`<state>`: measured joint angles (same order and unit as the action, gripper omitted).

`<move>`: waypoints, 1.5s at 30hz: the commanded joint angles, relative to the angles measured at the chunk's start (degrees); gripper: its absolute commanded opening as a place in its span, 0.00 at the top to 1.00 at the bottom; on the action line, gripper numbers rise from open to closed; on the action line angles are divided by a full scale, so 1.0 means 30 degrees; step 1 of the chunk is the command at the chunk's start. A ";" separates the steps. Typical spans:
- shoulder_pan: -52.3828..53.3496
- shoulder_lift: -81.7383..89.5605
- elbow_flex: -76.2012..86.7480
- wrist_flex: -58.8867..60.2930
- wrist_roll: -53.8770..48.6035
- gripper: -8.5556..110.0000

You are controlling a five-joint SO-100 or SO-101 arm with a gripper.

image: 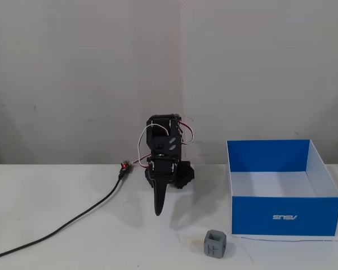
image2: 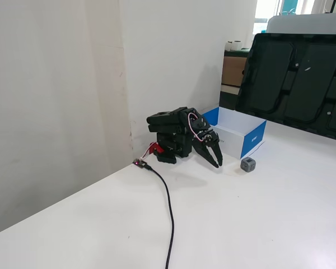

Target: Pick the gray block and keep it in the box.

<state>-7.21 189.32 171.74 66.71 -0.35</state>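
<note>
The gray block (image: pixel 215 244) sits on the white table just in front of the box's left front corner; it also shows in the other fixed view (image2: pixel 248 164). The box (image: pixel 284 216) is blue outside with a white floor, open-topped and empty, and stands to the right of the arm (image2: pixel 252 138). My gripper (image: pixel 158 211) hangs from the folded black arm and points down at the table, left of the block and apart from it. In the other fixed view the gripper (image2: pixel 218 164) has its fingertips together and holds nothing.
A black cable (image: pixel 73 222) runs from the arm's base to the lower left across the table (image2: pixel 168 207). A wall stands close behind the arm. A large black panel (image2: pixel 294 78) leans at the far side of the table.
</note>
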 commanded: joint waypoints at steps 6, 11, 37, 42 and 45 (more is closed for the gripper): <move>-0.1143 -0.1143 -0.3281 -0.0879 -0.0381 0.93; -0.1729 -0.3398 -0.4775 -0.1699 -0.1084 0.93; -0.3896 -1.3945 -0.9639 -0.4893 -0.2900 0.93; -0.2900 -1.5615 -1.1396 -0.5391 -0.5273 0.93; -0.2725 -1.6641 -1.2422 -0.5303 -0.6094 0.93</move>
<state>-15.91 141.86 141.77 51.86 -14.85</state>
